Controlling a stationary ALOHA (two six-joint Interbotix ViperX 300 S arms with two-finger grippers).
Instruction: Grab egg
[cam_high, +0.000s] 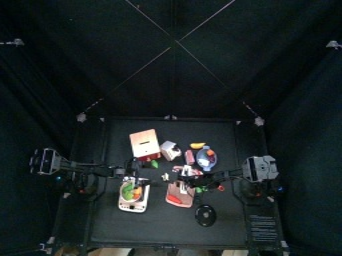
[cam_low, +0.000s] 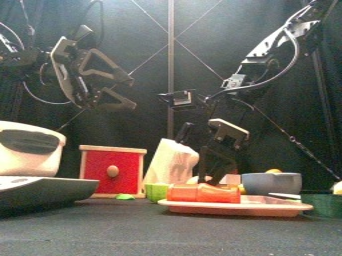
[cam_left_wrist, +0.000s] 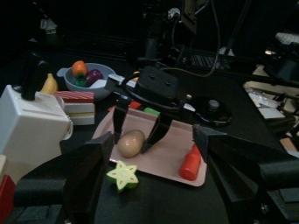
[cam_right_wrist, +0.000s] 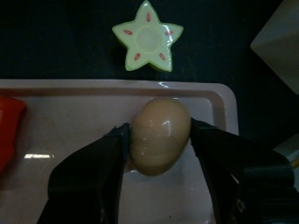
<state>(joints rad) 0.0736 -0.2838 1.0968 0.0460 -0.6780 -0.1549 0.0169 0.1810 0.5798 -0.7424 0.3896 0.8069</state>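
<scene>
The tan egg (cam_right_wrist: 160, 134) lies on the pink tray (cam_right_wrist: 70, 105), near the tray's edge. My right gripper (cam_right_wrist: 159, 129) is down over it, with one jaw against each side of the egg. The left wrist view shows the same: the right gripper (cam_left_wrist: 135, 138) straddles the egg (cam_left_wrist: 129, 145) on the tray (cam_left_wrist: 166, 163). In the front view the right gripper (cam_low: 214, 160) hangs down onto the tray (cam_low: 234, 206) and the egg is hidden. My left gripper (cam_left_wrist: 149, 162) is open and empty, held up on the left side (cam_low: 94, 75), apart from the tray.
A green star (cam_right_wrist: 147, 35) lies just off the tray's edge. A red piece (cam_left_wrist: 191, 161) lies on the tray. A bowl of fruit (cam_left_wrist: 87, 74), a white knife block and a red box (cam_low: 112, 168) stand behind. A black lid (cam_high: 205, 213) lies in front.
</scene>
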